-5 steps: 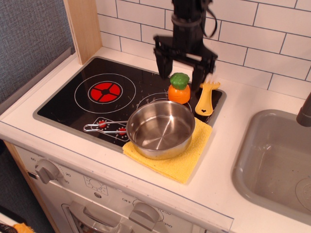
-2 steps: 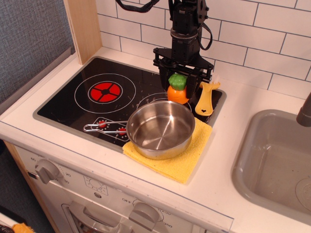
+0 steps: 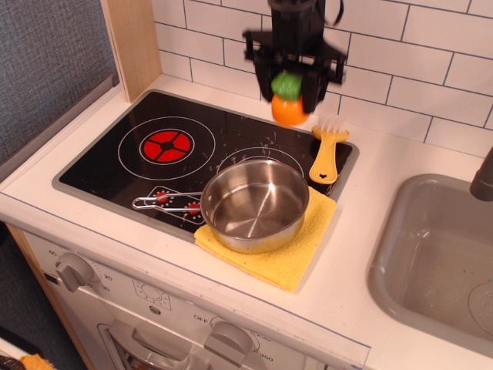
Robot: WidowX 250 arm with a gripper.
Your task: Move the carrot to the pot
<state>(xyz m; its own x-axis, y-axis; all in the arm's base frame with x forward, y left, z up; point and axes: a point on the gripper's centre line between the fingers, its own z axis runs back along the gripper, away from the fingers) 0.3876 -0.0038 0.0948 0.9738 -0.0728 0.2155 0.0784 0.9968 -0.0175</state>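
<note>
Gripping the carrot (image 3: 289,99) by its green top, the end effector (image 3: 291,83) holds it in the air above the back of the black cooktop (image 3: 115,166), its 2 fingers pressed against the leafy part. The orange body hangs below them. The pot (image 3: 255,203) sits nearer the front, on a yellow cloth (image 3: 296,254), well apart from the carrot. A yellow brush (image 3: 326,156) lies just beside the pot's far right rim.
</note>
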